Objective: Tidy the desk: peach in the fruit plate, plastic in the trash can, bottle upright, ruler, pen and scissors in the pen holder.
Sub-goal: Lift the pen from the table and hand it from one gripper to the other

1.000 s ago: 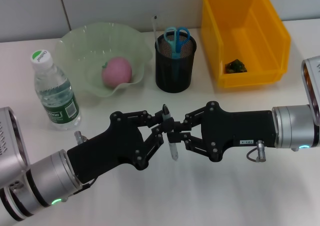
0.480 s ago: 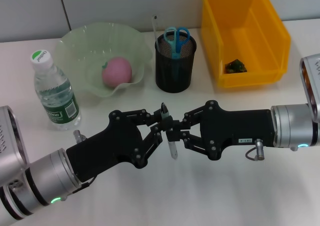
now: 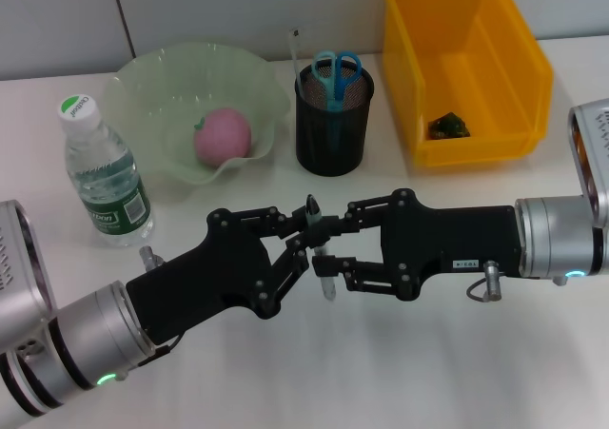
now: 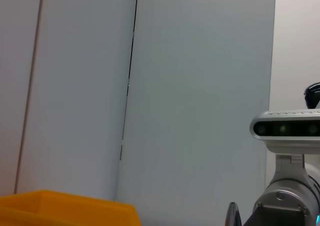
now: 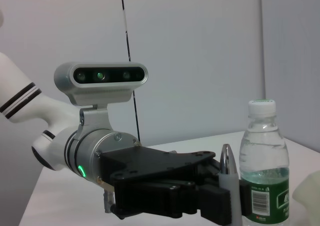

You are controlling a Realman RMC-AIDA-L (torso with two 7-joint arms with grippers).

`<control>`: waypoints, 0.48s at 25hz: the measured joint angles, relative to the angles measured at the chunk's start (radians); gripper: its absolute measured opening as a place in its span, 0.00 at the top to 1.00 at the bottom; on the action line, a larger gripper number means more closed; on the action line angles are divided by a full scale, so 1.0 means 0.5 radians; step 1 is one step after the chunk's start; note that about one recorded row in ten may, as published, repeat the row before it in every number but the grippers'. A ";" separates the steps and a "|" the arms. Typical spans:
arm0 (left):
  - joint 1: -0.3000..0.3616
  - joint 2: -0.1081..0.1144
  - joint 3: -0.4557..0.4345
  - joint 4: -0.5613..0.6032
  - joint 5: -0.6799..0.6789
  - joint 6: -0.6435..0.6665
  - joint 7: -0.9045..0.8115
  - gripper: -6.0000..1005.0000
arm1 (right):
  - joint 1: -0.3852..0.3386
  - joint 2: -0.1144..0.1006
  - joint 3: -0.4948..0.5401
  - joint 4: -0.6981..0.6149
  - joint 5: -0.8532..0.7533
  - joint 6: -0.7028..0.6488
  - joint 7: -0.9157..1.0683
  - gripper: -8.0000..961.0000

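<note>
Pen (image 3: 321,253): I see it upright at frame centre, above the tabletop (image 3: 428,372).
Left gripper (image 3: 306,242): jaws clenched on the pen.
Right gripper (image 3: 328,253): jaws released, spread around the pen.
Pen holder (image 3: 333,123): upper centre, holding scissors (image 3: 336,72) and ruler (image 3: 296,53).

Bright even overhead light, soft faint shadows, sharp focus throughout.

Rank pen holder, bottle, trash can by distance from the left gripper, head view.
From the left gripper, closed on the pen at mid-desk:
1. pen holder, just behind it, slightly to the right.
2. bottle, out to the left, standing upright.
3. trash can, back right corner.
The bottle and trash can are fairly close to call.
</note>
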State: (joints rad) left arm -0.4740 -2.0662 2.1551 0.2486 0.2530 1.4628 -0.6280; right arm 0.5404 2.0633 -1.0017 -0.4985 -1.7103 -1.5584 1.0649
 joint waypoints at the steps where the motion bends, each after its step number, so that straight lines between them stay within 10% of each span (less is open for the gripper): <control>1: 0.000 0.000 0.000 0.000 -0.002 -0.002 -0.001 0.86 | -0.003 0.000 0.001 -0.003 0.000 0.000 0.001 0.63; 12: 0.066 -0.001 -0.151 0.022 -0.020 0.054 -0.008 0.86 | -0.063 0.003 0.146 -0.025 0.046 -0.055 -0.004 0.40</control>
State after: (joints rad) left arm -0.4410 -2.0665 2.0793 0.2596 0.2432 1.4900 -0.6318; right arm 0.5091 2.0647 -0.9287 -0.5109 -1.6870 -1.5857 1.0629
